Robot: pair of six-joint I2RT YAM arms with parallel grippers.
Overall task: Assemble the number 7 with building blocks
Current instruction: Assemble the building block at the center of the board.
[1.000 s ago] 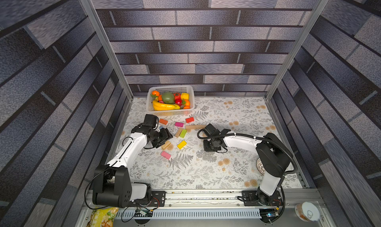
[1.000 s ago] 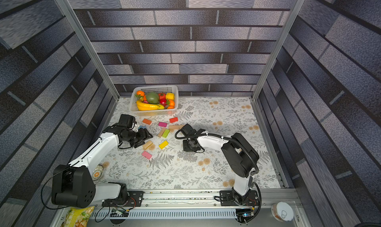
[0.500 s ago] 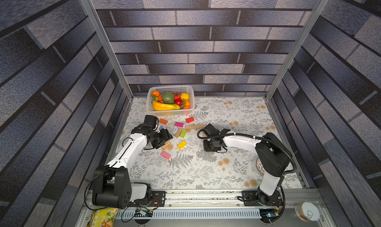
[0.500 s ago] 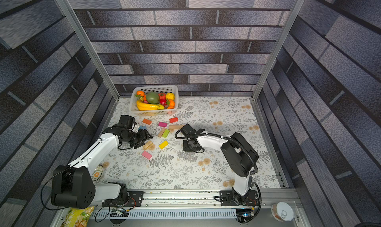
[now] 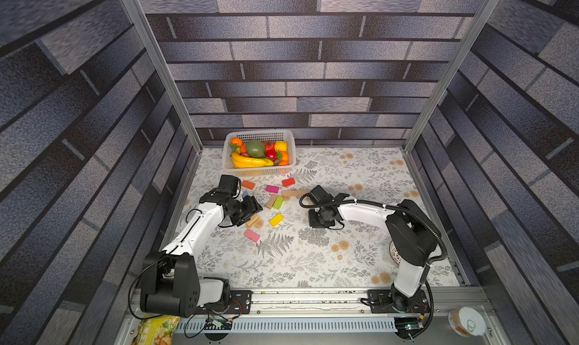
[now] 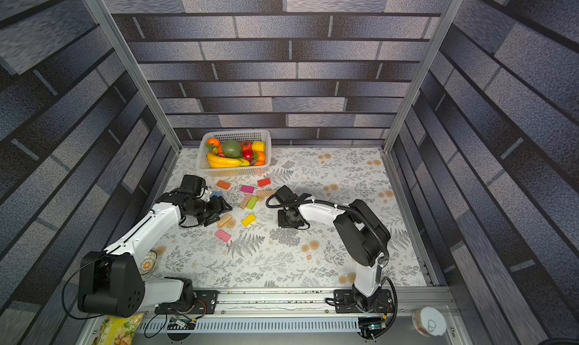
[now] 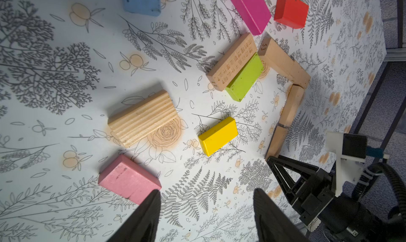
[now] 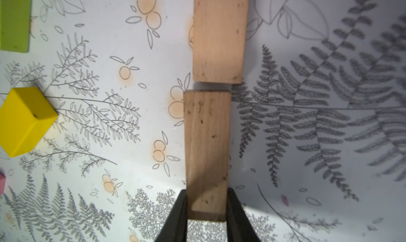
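Note:
My right gripper (image 8: 206, 208) is shut on the near end of a tan wood block (image 8: 206, 153) lying on the mat. That block sits end to end with another tan block (image 8: 218, 35), a thin gap between them. In the left wrist view these form a stem (image 7: 293, 104) meeting a tan bar (image 7: 283, 62) at a corner: the number 7. My left gripper (image 7: 206, 192) is open over bare mat, one finger beside a pink block (image 7: 128, 179). Loose yellow (image 7: 217, 135), ribbed tan (image 7: 142, 118), green (image 7: 245, 78), magenta (image 7: 250, 9), red (image 7: 291, 9) and blue (image 7: 141, 0) blocks lie around.
A white basket (image 5: 260, 171) of toy fruit stands at the back, with an orange block (image 5: 247, 184) just before it. A small bowl (image 6: 147, 262) sits near the left arm's base. A can (image 5: 466, 321) and a snack bag (image 5: 155, 329) lie past the front rail.

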